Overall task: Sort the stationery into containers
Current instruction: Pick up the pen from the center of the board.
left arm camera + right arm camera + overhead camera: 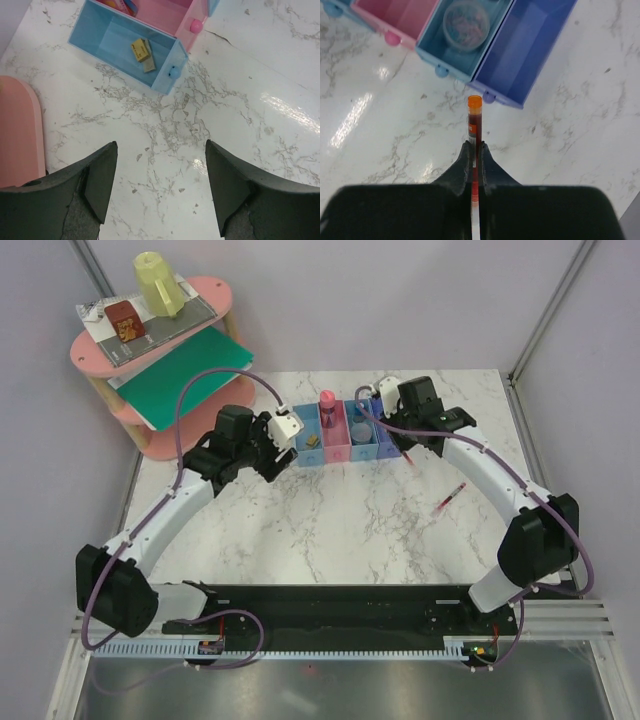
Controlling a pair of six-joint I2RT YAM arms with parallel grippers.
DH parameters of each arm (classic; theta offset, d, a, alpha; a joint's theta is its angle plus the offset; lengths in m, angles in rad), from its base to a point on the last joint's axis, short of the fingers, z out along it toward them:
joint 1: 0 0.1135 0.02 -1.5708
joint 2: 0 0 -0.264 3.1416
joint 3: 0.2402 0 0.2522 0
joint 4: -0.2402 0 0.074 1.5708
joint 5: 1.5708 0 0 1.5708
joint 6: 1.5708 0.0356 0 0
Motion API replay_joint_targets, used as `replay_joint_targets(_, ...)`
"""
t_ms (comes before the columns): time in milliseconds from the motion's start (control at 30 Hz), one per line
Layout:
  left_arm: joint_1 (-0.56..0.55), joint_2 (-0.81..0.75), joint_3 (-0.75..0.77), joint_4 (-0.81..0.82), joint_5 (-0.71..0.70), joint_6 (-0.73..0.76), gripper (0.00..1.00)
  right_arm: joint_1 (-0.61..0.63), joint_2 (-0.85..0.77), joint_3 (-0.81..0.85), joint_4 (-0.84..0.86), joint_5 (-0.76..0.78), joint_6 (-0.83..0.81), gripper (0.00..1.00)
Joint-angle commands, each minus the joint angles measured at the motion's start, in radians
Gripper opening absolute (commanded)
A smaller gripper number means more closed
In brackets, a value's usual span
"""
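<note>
Right end effector (475,146) pinches slim red pen (475,118) before boxy purple-blue bin (530,40).

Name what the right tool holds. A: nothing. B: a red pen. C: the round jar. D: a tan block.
B: the right tool is shut on a red pen, whose orange end points toward the purple-blue bin.

You're working over a white marbled surface (340,530). At the far left a pink two-tier rack (212,290) is standing. A yellow cup (158,285) and a brown box (125,322) are sitting near each other on its top tier, and a green sheet (185,385) is lying on the lower one.
</note>
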Motion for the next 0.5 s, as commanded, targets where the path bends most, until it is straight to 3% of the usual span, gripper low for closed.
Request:
replay_joint_targets(0,-0.011,-0.105,-0.023,-0.076,0.017,0.052,0.78,-0.008,0.002,0.14,0.059,0.04,0.015,0.0)
replay_joint_targets(467,-0.014,-0.208,-0.037,-0.197,0.048,0.136,0.78,-0.123,0.544,0.663,0.163,-0.004,0.073,0.0)
